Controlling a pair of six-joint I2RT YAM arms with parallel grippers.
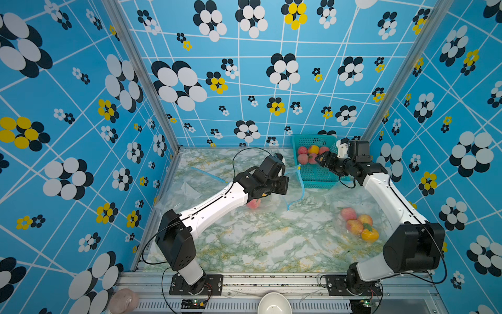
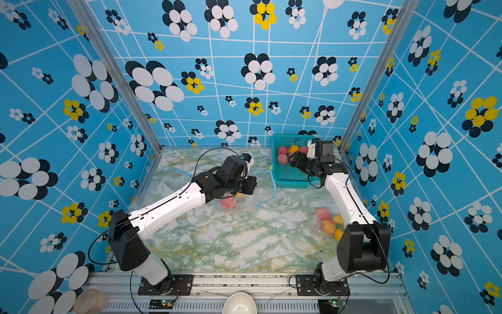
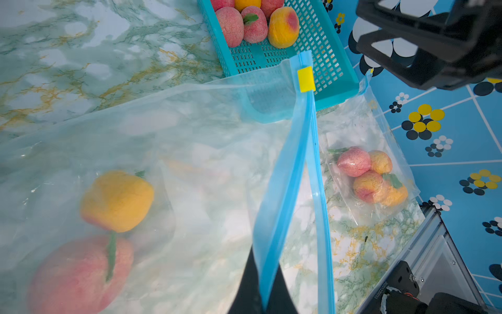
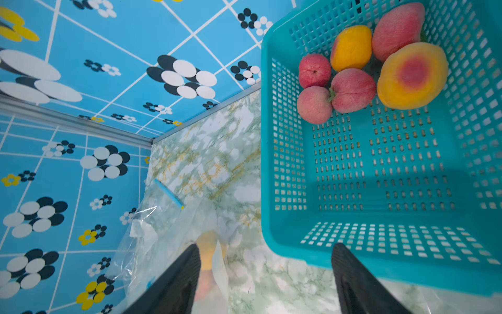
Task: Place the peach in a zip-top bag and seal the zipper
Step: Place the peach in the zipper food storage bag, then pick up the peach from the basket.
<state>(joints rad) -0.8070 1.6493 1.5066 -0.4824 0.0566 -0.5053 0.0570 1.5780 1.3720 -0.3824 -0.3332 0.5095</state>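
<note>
In the left wrist view my left gripper [image 3: 264,258] is shut on one blue zipper strip [image 3: 285,179] of a clear zip-top bag [image 3: 190,141]. The other strip hangs apart from it, so the mouth gapes, and a yellow slider [image 3: 306,79] sits at the far end. Inside the bag lie a yellow peach [image 3: 116,201] and a pink peach [image 3: 78,274], the pink one also showing under the left arm [image 1: 254,204]. My right gripper [image 4: 266,247] is open and holds nothing. It hovers at the near rim of the teal basket [image 4: 267,163] holding several peaches [image 4: 353,89].
The basket [image 1: 317,176] stands at the back right. A second clear bag with several peaches [image 1: 358,223] lies at the front right beside the right arm. An empty bag [image 1: 190,187] lies at the left. A white bowl [image 1: 274,301] sits below the front rail.
</note>
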